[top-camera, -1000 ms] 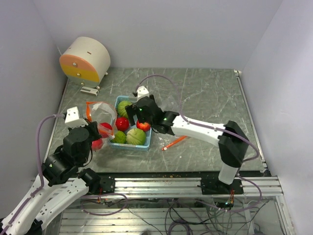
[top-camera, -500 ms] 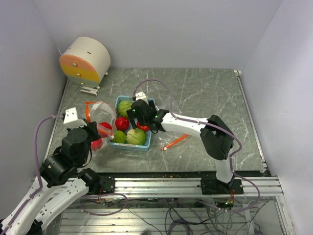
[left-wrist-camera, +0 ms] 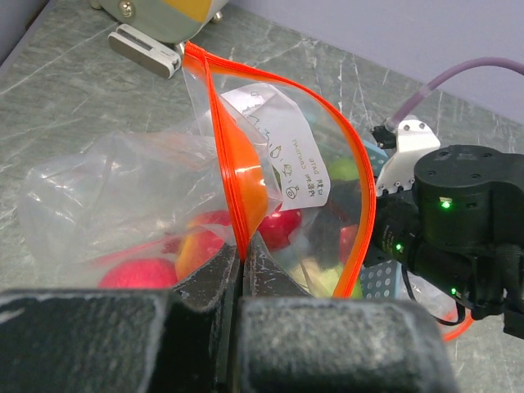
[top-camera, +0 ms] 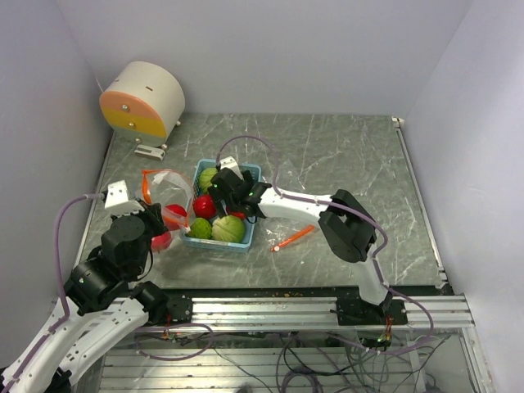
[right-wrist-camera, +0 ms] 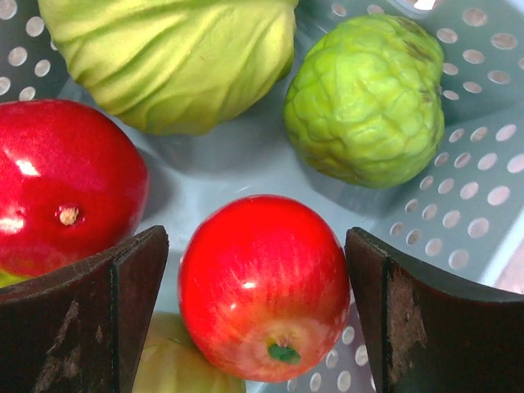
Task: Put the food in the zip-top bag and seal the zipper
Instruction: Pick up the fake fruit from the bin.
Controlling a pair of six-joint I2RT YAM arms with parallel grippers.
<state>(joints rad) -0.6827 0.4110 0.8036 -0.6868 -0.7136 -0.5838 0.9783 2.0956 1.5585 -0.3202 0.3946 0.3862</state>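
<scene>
The clear zip-top bag (top-camera: 168, 190) with an orange zipper rim lies left of the light blue tray (top-camera: 250, 172). My left gripper (left-wrist-camera: 243, 255) is shut on the bag's orange rim (left-wrist-camera: 233, 180) and holds the mouth open; it also shows in the top view (top-camera: 154, 223). Red food pieces (left-wrist-camera: 139, 274) lie inside the bag. My right gripper (right-wrist-camera: 264, 311) is open, low in the tray, its fingers (right-wrist-camera: 123, 303) either side of a red apple (right-wrist-camera: 264, 286) with small gaps. A second red apple (right-wrist-camera: 65, 180), a cabbage (right-wrist-camera: 172, 57) and a bumpy green piece (right-wrist-camera: 364, 98) lie round it.
A round white and orange device (top-camera: 143, 98) stands at the back left. A second clear bag with an orange zipper rim (top-camera: 292, 238) lies on the table right of the tray. My right arm's folded elbow (top-camera: 348, 225) stands over the table's front right part. Grey walls close in on both sides.
My right arm has folded and pushed its gripper down into the tray, over the red apple. The left gripper has kept its hold on the bag.
</scene>
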